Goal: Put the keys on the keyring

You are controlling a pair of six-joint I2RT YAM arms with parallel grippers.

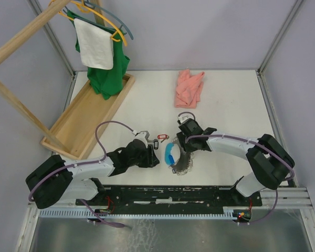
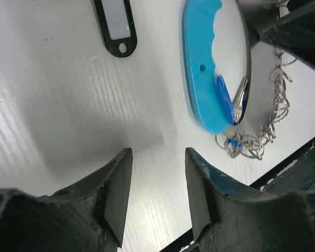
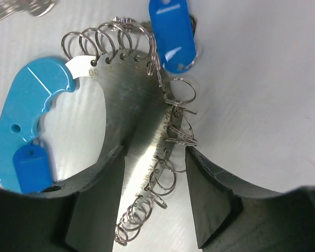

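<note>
Keyring place: keyring point(image 1: 178, 160) flat on the table point(image 1: 236, 100), close to the near edge and about midway along it, between the two arms.
Keyring to right gripper: right gripper point(image 3: 152, 205) directly over it, with the metal band of the loop passing through the gap between the two fingers. Cannot tell whether a finger touches the band.
Right gripper state: about half open, one finger on each side of the band.
Keyring to left gripper: left gripper point(image 2: 157, 194) just beside it and apart from it. In the left wrist view, light-blue grip ahead of the fingertips and off to the right.
Left gripper state: spread, only bare table between the fingers.
Keyring look: flat silvery loop with a row of small numbered holes and many small split rings along the outer rim. Light-blue grip point(image 3: 26, 115) with a wavy inner edge on one side, a small blue tag lying on it. Larger blue tag point(image 3: 172, 34) hanging at one ring.
Loose keys: red-tagged key point(image 1: 163, 137) and black-tagged key point(image 2: 115, 26) just beyond the keyring toward the far edge, apart from it.
Tray: wooden tray point(image 1: 81, 126) along the left edge, toward the far left corner. Hem of a hanging green garment point(image 1: 113, 73) over it, contact unclear.
Pink cloth point(image 1: 189, 88): crumpled near the far edge.
</note>
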